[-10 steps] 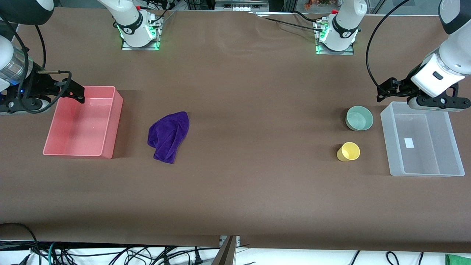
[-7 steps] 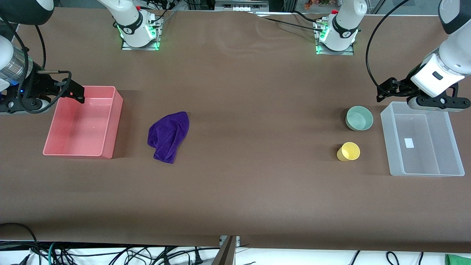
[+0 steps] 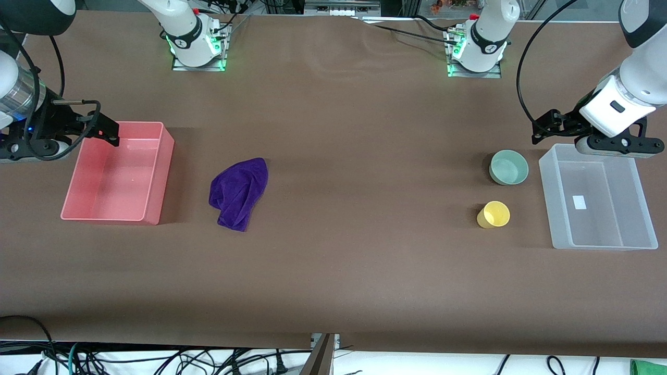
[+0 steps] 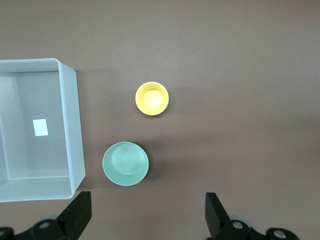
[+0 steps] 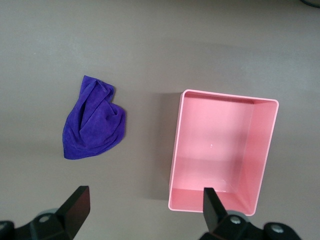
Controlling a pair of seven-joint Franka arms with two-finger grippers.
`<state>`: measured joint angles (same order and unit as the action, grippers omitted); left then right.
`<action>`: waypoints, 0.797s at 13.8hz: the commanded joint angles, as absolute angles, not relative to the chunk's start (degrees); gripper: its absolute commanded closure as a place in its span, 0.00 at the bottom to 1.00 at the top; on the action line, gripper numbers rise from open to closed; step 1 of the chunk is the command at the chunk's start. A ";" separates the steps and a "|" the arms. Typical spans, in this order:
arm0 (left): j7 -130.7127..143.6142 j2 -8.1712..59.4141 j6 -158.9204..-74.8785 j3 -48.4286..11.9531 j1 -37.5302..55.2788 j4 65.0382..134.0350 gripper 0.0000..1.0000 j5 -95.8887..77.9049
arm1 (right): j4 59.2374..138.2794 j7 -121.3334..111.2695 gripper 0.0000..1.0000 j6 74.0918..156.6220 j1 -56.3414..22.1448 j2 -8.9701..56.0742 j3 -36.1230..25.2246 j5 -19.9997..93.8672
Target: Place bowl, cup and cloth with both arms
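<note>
I am judging that we are at the very start: nothing is being held and neither bin is holding anything, so the step in hand is the approach.

Starting nearest the camera, the cup is standing upright on the table, below and well clear of the left gripper, with the bowl sitting between the cup and that gripper, almost under its spread fingers. The clear bin is lying just beside both, toward the left arm's end, partly beneath the gripper. The left gripper is hanging released, jaws wide, over the bin's upper edge, wrist pointing straight down.

On the other end, the cloth is lying crumpled, well off to one side of the right gripper, with the pink bin between them, almost directly under it. The right gripper is also hovering released, fingers parted, facing down.

Next, I am thinking each arm needs to shift sideways over its target, then descend: left to the bowl's rim, right onto a raised fold of the cloth.
</note>
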<state>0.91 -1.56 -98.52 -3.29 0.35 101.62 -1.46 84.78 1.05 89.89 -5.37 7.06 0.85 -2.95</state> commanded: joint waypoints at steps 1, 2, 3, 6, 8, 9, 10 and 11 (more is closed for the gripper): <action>1.49 -1.50 -97.82 -3.60 0.44 100.64 0.00 -1.93 | 84.11 0.97 0.00 89.39 -5.01 7.21 0.88 -2.02; 1.41 -1.58 -97.82 -3.69 0.70 100.72 0.00 -1.85 | 84.11 0.97 0.00 89.38 -5.01 7.21 0.88 -2.11; 1.41 -1.58 -97.74 -3.69 0.79 100.72 0.00 -1.85 | 84.11 0.97 0.00 89.38 -5.01 7.21 0.88 -2.02; 1.41 -1.58 -97.82 -3.69 0.79 100.63 0.00 -1.93 | 84.11 1.14 0.00 89.47 -5.01 7.21 0.88 -2.02; 1.49 -1.41 -97.73 -3.60 0.88 100.46 0.00 -1.93 | 84.11 1.32 0.00 89.56 -5.10 7.12 0.97 -2.02; 1.32 -1.32 -97.82 -3.43 0.88 100.46 0.00 -1.93 | 84.11 1.06 0.00 89.56 -5.10 7.21 1.05 -2.02; 1.23 -1.06 -97.74 -3.43 0.88 100.46 0.00 -1.85 | 84.11 1.05 0.00 89.65 -5.10 7.29 1.05 -1.76; 1.23 -0.97 -96.95 -3.43 0.79 100.46 0.00 -1.85 | 84.11 1.05 0.00 89.74 -5.01 7.73 0.97 -1.41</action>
